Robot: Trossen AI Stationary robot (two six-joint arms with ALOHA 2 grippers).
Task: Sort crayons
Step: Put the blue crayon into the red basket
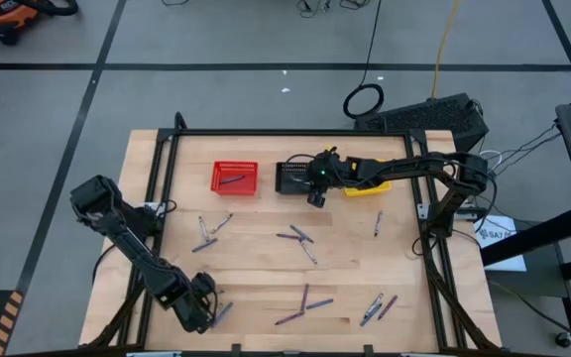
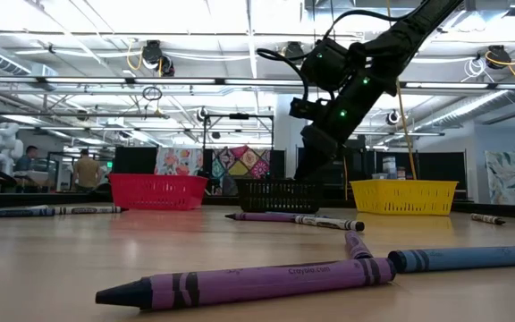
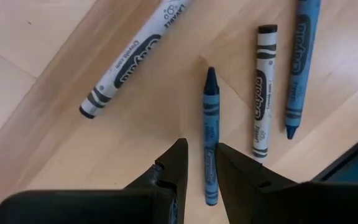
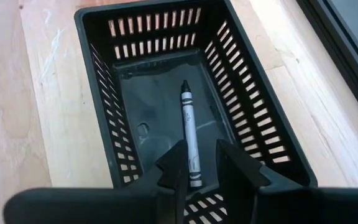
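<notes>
Overhead looks straight down; low view level, sharing black basket [image 1: 292, 178]

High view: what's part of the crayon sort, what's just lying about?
Job:
crayons loose on the table
red basket
black basket
yellow basket
left gripper, straddling a blue crayon
right gripper, over the black basket

Lying about:
cable loop on the floor

Pretty big open workshop here: grey floor [image 1: 216, 40] crossed with dark tape lines, a light wooden bench [image 1: 266, 268] in the middle, bright strip lights [image 2: 132, 13] along an exposed ceiling, colourful patterned hangings [image 2: 240, 163] on the far wall, and a couple of people [image 2: 85, 170] standing way back.
</notes>
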